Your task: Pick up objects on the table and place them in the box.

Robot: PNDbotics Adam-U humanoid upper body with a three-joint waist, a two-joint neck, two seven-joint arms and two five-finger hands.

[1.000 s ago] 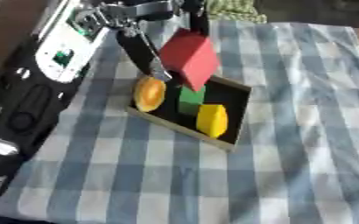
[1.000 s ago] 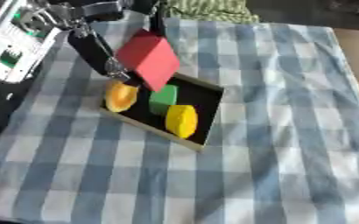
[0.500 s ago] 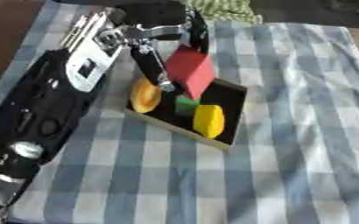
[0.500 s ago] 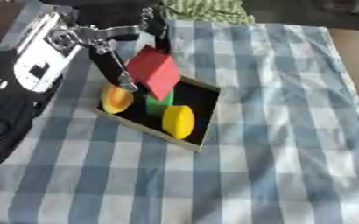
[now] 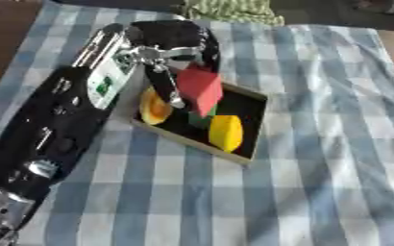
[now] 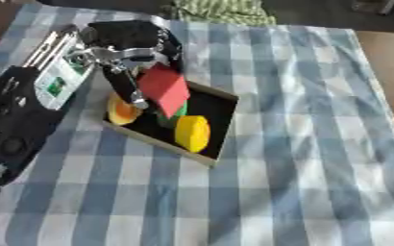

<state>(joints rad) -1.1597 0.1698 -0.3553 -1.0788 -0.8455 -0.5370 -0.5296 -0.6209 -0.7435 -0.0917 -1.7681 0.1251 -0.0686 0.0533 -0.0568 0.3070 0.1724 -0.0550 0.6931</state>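
Tablecloth (image 5: 318,144): woven cloth, blue-white check, matt, lightly creased. Box (image 5: 252,120): pale wood-like rim, matt black inside. Red block (image 5: 202,89): smooth, matt faces. Yellow piece (image 5: 226,132) and orange piece (image 5: 153,107): smooth, slight sheen. Left hand (image 5: 168,45): black plastic-looking shell, black fingers with silver metal joints (image 5: 164,85), glossy.

worktop (image 5: 335,192): covered by a blue-and-white checked cloth, creased toward the right side | shallow black box with pale wooden rim (image 5: 255,122): lies directly on the cloth, left of centre, set askew | green-and-white striped fabric (image 6: 221,10): bunched at the far edge, well apart from the box
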